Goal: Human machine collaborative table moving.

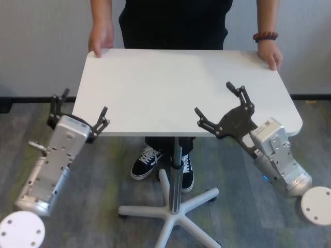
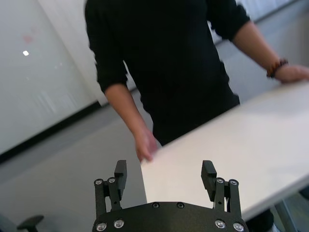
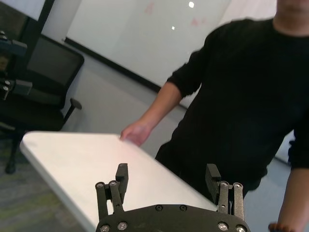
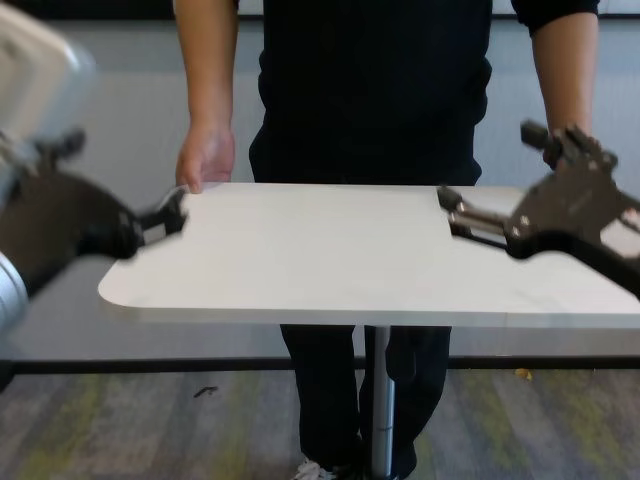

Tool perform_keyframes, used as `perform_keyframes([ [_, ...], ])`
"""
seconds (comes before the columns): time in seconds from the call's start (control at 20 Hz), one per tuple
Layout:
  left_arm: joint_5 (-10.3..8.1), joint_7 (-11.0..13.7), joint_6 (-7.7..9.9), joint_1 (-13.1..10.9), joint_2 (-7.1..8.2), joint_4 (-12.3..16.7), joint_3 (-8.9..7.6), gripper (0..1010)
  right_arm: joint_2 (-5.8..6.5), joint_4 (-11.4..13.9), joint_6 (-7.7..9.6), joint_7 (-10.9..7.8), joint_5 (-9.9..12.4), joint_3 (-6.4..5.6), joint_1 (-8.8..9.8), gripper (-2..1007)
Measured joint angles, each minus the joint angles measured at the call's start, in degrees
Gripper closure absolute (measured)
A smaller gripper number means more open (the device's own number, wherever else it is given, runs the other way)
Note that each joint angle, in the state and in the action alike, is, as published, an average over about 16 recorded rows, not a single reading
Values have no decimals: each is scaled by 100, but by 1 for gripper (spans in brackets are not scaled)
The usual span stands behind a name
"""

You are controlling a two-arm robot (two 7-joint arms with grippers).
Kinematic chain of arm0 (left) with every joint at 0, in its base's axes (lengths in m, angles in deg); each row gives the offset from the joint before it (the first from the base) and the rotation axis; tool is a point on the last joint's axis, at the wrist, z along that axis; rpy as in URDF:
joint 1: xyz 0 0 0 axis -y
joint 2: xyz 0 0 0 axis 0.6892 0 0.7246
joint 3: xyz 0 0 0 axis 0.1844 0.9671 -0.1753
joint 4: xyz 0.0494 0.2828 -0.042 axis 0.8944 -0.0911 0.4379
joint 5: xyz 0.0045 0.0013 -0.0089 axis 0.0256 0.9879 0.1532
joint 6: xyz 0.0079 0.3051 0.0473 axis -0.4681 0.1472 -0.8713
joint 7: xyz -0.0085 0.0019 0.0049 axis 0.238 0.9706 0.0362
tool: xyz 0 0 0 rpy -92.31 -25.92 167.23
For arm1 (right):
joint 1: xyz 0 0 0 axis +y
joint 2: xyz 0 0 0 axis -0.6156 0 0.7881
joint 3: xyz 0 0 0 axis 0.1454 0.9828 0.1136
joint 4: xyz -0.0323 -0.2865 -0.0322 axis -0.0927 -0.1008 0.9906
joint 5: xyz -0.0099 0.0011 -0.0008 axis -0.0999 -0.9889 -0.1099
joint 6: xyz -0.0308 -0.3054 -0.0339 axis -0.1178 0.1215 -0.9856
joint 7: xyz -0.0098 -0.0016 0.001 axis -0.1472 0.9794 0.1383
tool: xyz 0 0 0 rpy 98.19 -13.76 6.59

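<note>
The white table (image 1: 170,88) stands on its silver pedestal leg (image 1: 177,170) right before me. The human (image 1: 176,20) in a black shirt stands at its far side, one hand (image 1: 101,40) on each far corner, a beaded bracelet (image 1: 265,36) on one wrist. My left gripper (image 1: 80,111) is open at the near left corner. One fingertip (image 1: 103,116) is at the table's edge and the other is off to the side. In the left wrist view (image 2: 164,174) the far left corner shows between the fingers. My right gripper (image 1: 217,101) is open above the near right part of the top (image 3: 166,174).
The pedestal ends in a white star base (image 1: 170,214) on grey carpet. The human's black sneakers (image 1: 147,160) are under the table. A black office chair (image 3: 48,77) stands off to one side, and a pale wall is behind the human.
</note>
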Motion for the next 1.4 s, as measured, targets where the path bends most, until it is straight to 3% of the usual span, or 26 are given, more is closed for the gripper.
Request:
perform_keyframes([
  [0.2,43,8,-167,-126,-1,243,-45,10,-49,119,-92,13,-105,10,-17,0],
  [0.5,305,-54,-321,-222,30,317,-34,10,-72,254,-169,88,-361,36,12,0],
  [0.85,492,-61,-342,-212,45,162,17,10,-73,290,-199,140,-523,61,44,0],
  [1.4,474,-59,-334,-193,48,162,20,10,-70,250,-181,102,-477,67,24,0],
])
